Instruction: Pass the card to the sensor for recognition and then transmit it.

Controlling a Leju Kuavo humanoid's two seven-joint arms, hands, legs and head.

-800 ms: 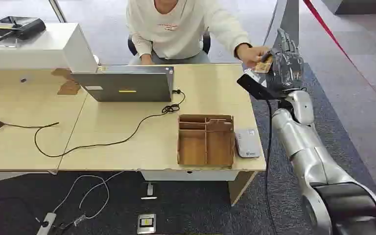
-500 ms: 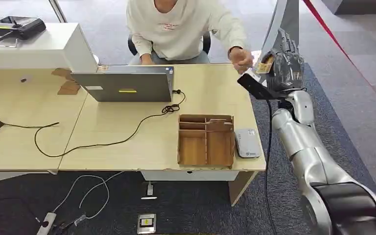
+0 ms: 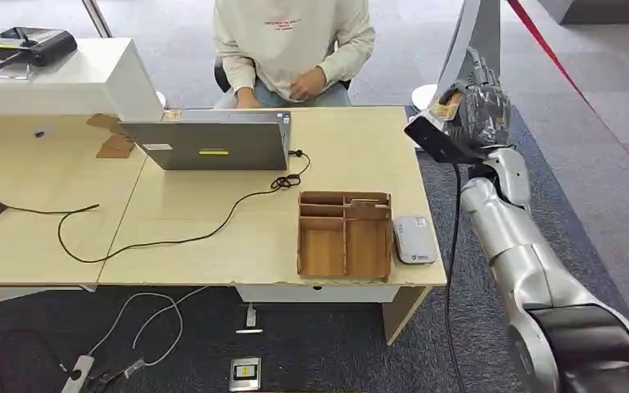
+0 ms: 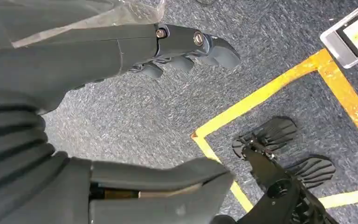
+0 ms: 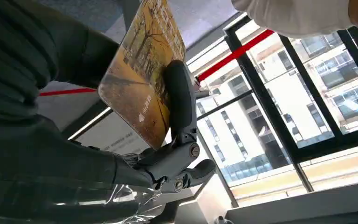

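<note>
My right hand (image 3: pixel 477 106) is raised beside the desk's far right corner and pinches a yellow-brown picture card (image 3: pixel 447 104) between thumb and a finger. In the right wrist view the card (image 5: pixel 142 77) stands on edge against a dark finger (image 5: pixel 179 100). The grey card sensor (image 3: pixel 414 238) lies flat on the desk, right of the wooden organizer (image 3: pixel 345 234), well below the hand. A person in a cream sweater (image 3: pixel 295 41) sits behind the desk with both hands near the lap. My left hand (image 4: pixel 135 51) hangs over the carpet, fingers apart, holding nothing.
A grey laptop (image 3: pixel 209 141) stands at the desk's back edge, its black cable (image 3: pixel 172 237) looping forward. A white cabinet (image 3: pixel 57 78) with a black controller is at far left. A red barrier tape (image 3: pixel 573 78) runs along the right. Cables and a power strip lie on the floor.
The person's hand has let go of the card and drawn back to the lap. My right hand keeps the card and has barely shifted.
</note>
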